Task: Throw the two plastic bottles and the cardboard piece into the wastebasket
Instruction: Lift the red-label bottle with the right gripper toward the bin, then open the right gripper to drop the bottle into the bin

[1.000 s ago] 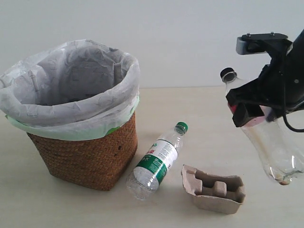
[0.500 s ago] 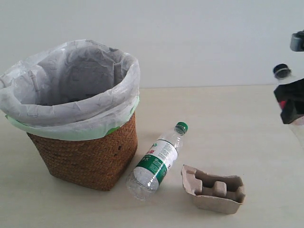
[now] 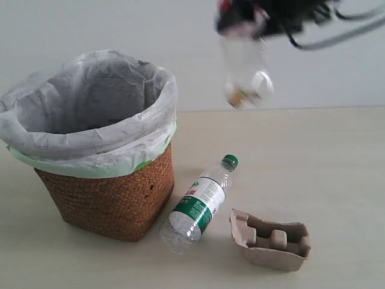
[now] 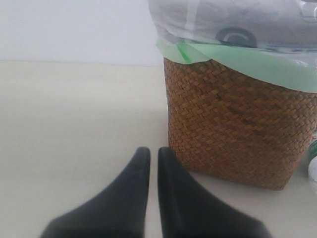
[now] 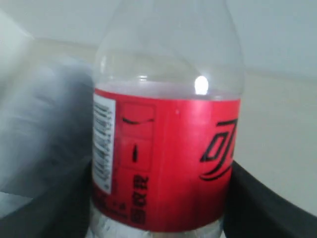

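One clear bottle with a red label [image 3: 245, 69] hangs in the air from the right gripper [image 3: 243, 17], base downward, high over the table [image 3: 325, 162] and to the right of the wastebasket's rim. Both are smeared by motion blur in the exterior view. In the right wrist view the red label [image 5: 163, 163] is in the middle of the frame. It carries bold black stylised characters, cut off at the edge and not fully readable, and a white panel with a barcode. Dark fingers [image 5: 260, 206] press against the bottle on either side, clamped around the label band.

The other bottle [image 3: 198, 205], with a green cap and a green-white label whose writing is too small to read, lies on the table with its base just beside the wastebasket [image 3: 108, 192]. The grey-beige cardboard piece [image 3: 271, 239] sits near that bottle's base, on its right. The wicker wastebasket is lined with a white bag with a pale green edge.

The left gripper [image 4: 152, 154] is low over the table near the basket's woven wall, its fingers drawn together with only a thin slit between them and nothing in it.
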You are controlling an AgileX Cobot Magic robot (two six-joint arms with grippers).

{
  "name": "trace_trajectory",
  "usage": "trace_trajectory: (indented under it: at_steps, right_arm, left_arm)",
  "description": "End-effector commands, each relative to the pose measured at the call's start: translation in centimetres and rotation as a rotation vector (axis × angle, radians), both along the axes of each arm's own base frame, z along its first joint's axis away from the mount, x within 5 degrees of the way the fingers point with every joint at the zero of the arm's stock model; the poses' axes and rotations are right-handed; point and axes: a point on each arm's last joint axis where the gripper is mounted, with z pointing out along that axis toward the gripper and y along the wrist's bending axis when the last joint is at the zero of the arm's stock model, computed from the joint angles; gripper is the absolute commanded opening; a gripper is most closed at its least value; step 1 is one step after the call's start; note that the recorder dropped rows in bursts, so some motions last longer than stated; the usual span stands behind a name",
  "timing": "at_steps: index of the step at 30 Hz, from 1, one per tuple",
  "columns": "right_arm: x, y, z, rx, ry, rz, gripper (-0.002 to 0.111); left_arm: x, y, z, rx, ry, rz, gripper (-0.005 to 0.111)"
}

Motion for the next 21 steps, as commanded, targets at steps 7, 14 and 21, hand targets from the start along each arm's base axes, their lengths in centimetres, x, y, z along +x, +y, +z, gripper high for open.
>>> trace_trajectory:
  at_steps: [7, 14, 21]
  right_arm:
    - [-0.5, 3.9, 5.8, -0.117, 0.043, -0.092, 0.079]
    - [0.1, 2.8, 4.7, -0.286, 0.047, -0.160, 0.075]
    - [0.9, 1.5, 3.2, -0.475, 0.005, -0.225, 0.075]
  left_arm:
    - [0.0, 0.0, -0.1, -0.007, 0.000, 0.005, 0.006]
    - [0.0, 0.0, -0.1, -0.007, 0.000, 0.005, 0.006]
    - [0.0, 0.0, -0.1, -0.007, 0.000, 0.005, 0.006]
